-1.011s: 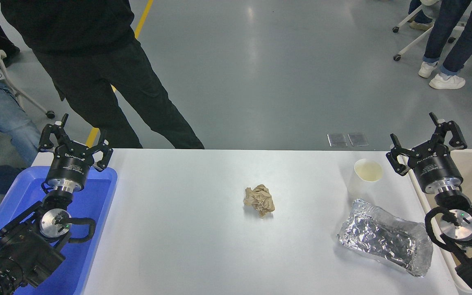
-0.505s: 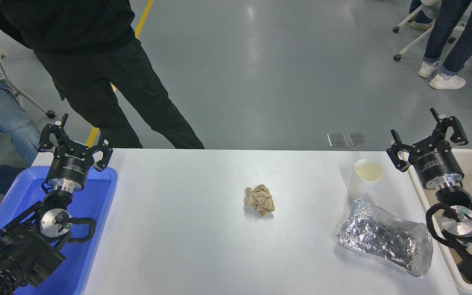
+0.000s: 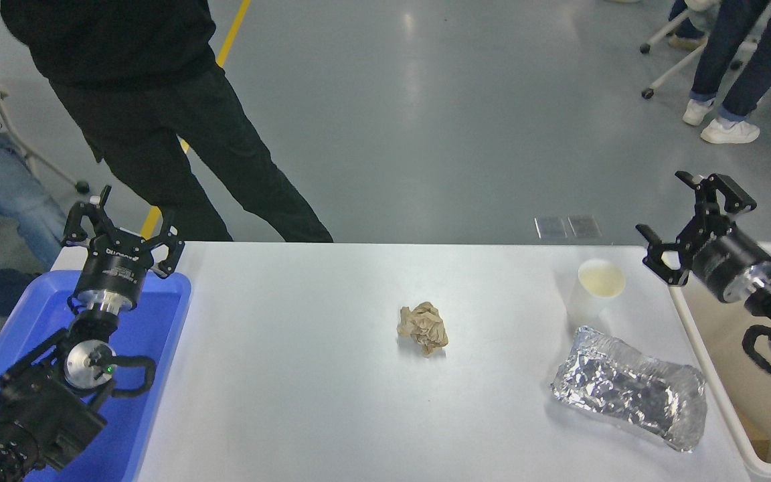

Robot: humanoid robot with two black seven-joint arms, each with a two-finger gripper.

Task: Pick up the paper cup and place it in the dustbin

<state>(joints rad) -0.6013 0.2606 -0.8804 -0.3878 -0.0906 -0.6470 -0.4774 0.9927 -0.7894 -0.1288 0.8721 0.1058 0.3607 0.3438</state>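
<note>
So closest to you, the left arm sits parked at the lower left over the blue tray (image 3: 158, 375), and its left gripper (image 3: 121, 224) has its fingers spread wide with nothing between them, up near the tray's far end.

On the right edge you've got the dustbin (image 3: 713, 381), cream-white with a beige inside, running along the side of the white table (image 3: 292, 402). Just inside that from you is the crumpled foil bag (image 3: 630, 395), lying flat on the table close to the bin's rim but not touching it as far as I can tell.

Middle of the table there's a crumpled brown paper ball (image 3: 423, 327), on its own, well apart from everything else.

Further back on the right is the paper cup (image 3: 596, 289). It's standing upright, open end up, just beyond the foil bag and near the table's far edge. Nothing is touching it.

The right gripper (image 3: 693, 214) comes in from the right edge, hanging above the bin's far corner, to the right of the cup and clear of it. Its fingers are spread apart and empty.

Past the table, a person in black (image 3: 158, 100) stands at the far left side, and more legs show at the top right.
</note>
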